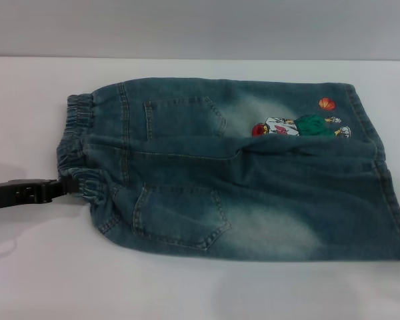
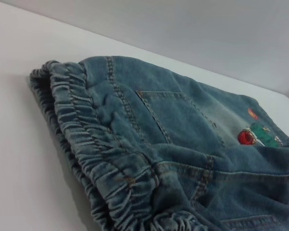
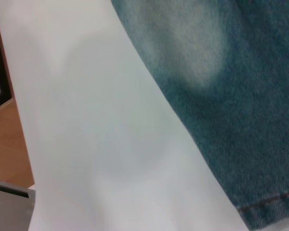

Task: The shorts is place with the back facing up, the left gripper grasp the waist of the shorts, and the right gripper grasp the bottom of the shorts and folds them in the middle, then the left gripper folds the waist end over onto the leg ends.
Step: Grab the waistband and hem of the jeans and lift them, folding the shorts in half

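One pair of shorts [image 1: 253,173] lay flat on the desk [image 1: 187,287], two back pockets up. One left claw [image 1: 70,187] touched the waist [image 1: 80,153]; grip indeterminate.

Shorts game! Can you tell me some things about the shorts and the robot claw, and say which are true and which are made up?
1. The shorts lie flat on the white table. True.
2. The left gripper is at the leg hems. False: it is at the ruffled waist.
3. An orange basketball is stitched near one leg end. True.
4. The right gripper is seen pinching the shorts in the head view. False: it is not in that view.
5. Two back pockets face up. True.
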Tool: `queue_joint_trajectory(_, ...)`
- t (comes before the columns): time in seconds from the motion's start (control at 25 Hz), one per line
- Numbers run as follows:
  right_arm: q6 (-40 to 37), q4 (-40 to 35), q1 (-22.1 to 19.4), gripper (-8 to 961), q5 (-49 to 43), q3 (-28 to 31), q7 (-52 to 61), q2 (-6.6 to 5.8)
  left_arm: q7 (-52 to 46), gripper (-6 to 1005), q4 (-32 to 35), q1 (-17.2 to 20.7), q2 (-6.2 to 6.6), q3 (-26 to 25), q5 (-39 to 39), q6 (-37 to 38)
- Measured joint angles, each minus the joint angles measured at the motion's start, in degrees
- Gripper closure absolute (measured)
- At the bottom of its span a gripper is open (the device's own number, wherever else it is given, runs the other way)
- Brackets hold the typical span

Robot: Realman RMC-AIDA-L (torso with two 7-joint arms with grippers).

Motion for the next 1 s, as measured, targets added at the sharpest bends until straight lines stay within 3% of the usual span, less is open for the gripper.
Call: queue_joint_trajectory(1.0,3.22,-1.03,0.23,314,-0.06,-0.7,1.1,1.85,-0.08,962,0.0,0.28,-0.27,-0.27,0.0,0.3)
